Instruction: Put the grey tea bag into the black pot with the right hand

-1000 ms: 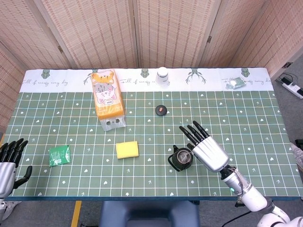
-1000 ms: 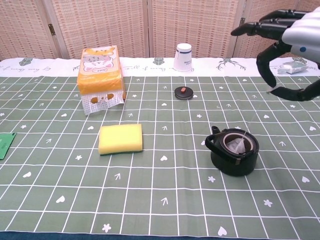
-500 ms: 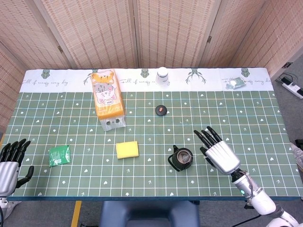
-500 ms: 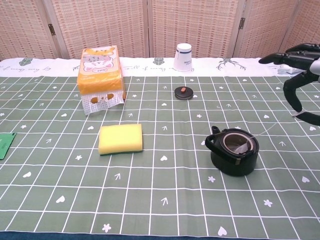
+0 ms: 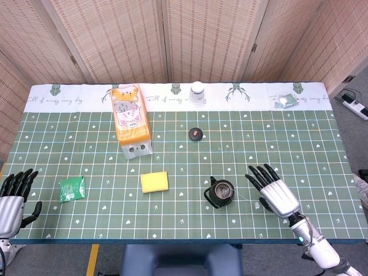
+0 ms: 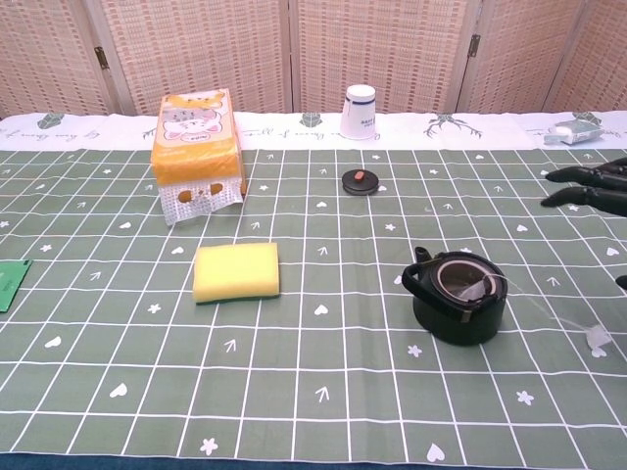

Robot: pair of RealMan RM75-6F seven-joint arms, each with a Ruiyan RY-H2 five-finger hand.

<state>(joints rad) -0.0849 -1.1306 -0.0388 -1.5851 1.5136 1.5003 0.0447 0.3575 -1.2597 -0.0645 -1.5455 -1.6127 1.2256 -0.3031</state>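
Observation:
The grey tea bag (image 6: pixel 473 288) lies inside the black pot (image 6: pixel 457 298), which also shows as the black pot (image 5: pixel 221 193) in the head view. A thin string runs from the pot's rim to a small paper tag (image 6: pixel 598 339) on the cloth at its right. My right hand (image 5: pixel 277 194) is open, fingers spread, to the right of the pot and apart from it; only its fingertips (image 6: pixel 588 176) show in the chest view. My left hand (image 5: pixel 12 198) is open at the table's near left edge, holding nothing.
A yellow sponge (image 5: pixel 154 181) lies left of the pot, a green packet (image 5: pixel 72 188) further left. An orange tissue pack (image 5: pixel 130 120), a small black lid (image 5: pixel 196 133) and an upturned white cup (image 5: pixel 198 92) stand further back. A wrapped packet (image 5: pixel 286 102) is at the far right.
My right hand has moved down, further to the right and toward the near edge. The string and tag now lie on the cloth right of the pot.

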